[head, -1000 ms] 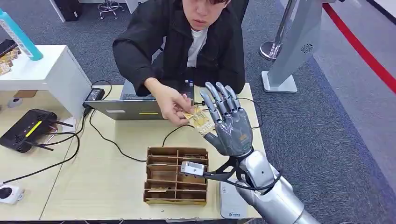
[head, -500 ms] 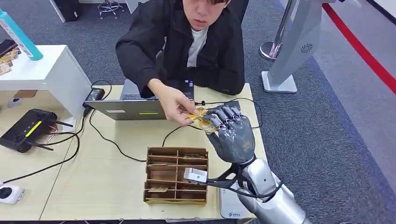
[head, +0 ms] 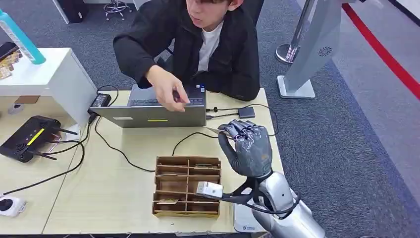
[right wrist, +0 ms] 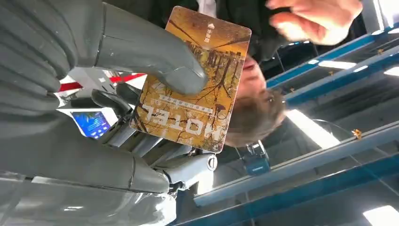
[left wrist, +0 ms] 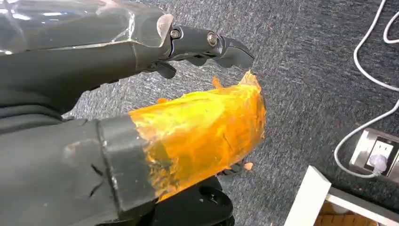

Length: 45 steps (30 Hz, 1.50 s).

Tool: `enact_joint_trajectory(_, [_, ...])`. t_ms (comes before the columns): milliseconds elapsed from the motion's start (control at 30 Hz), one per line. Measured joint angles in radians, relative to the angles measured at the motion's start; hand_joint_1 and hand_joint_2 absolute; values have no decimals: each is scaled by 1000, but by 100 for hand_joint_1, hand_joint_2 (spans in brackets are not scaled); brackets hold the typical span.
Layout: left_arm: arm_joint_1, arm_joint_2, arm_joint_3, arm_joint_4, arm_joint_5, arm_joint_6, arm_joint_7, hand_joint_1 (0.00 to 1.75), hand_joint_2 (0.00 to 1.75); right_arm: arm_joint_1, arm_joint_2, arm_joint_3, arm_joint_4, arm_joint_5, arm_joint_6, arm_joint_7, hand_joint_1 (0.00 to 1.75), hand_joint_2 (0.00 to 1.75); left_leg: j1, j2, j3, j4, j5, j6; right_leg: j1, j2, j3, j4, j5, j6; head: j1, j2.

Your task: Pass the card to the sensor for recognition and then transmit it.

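Card [right wrist: 195, 82] — printed "HOTEL", upside down in the right wrist view.

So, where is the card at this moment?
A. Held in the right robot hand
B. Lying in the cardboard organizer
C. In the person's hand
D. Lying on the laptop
A. In the right wrist view the card is pinched between the thumb and fingers of the right robot hand, while the person's hand is over the laptop, apart from it.
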Motion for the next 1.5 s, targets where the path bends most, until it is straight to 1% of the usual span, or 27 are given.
enact_joint_trajectory(133, [0,0,-6,0,0,0,0,0,0,4,0,0,-4,-2,0,-4,175,175,0,0,0,0,0,0,0,0,0,0,0,0,0,0])
enact_joint_trajectory(200, [0,0,-10,0,0,0,0,0,0,6,0,0,-6,-27,3,-11,175,175,0,0,0,0,0,0,0,0,0,0,0,0,0,0])
enact_joint_trajectory(333, [1,0,-10,0,0,2,0,0,0,24,0,1,-21,-105,32,-34,175,175,0,0,0,0,0,0,0,0,0,0,0,0,0,0])
enact_joint_trajectory(433, [2,0,-10,0,0,7,-5,0,0,52,2,1,-37,-193,71,-53,175,175,0,0,0,0,0,0,0,0,0,0,0,0,0,0])
enact_joint_trajectory(567, [3,0,-5,0,1,11,-20,0,0,113,3,-3,-58,-313,126,-75,175,175,0,0,0,0,0,0,0,-1,0,0,0,0,0,0])
enact_joint_trajectory(700, [5,0,15,0,1,12,-34,0,0,195,3,-29,-84,-382,147,-108,175,175,0,-1,-1,0,0,0,0,-1,0,0,0,0,0,0])
enact_joint_trajectory(833, [7,0,35,2,1,12,-37,0,0,260,3,-55,-103,-418,153,-132,175,175,0,0,-1,0,0,0,0,-1,0,0,0,0,0,0])
enact_joint_trajectory(1000, [8,-1,54,3,1,12,-44,0,0,315,3,-83,-116,-469,186,-143,175,175,0,-1,-1,0,0,0,0,-1,0,0,0,0,0,0])
enact_joint_trajectory(1133, [9,-2,66,5,1,12,-49,0,0,358,3,-105,-117,-517,198,-157,175,175,0,0,-1,0,0,0,0,-1,0,0,0,0,0,0])
enact_joint_trajectory(1267, [11,-2,90,8,1,10,-56,0,0,401,2,-126,-116,-619,223,-163,175,175,0,0,-1,0,0,0,0,-1,0,0,0,0,0,0])
enact_joint_trajectory(1367, [13,-2,109,8,1,9,-61,0,0,437,-8,-134,-115,-703,246,-169,175,175,0,0,-1,0,0,0,0,-1,0,0,-1,0,0,0])
enact_joint_trajectory(1500, [14,-2,121,8,1,8,-64,0,0,465,-21,-140,-115,-731,252,-173,175,175,0,0,-1,0,-1,0,0,-1,0,0,-1,0,0,0])
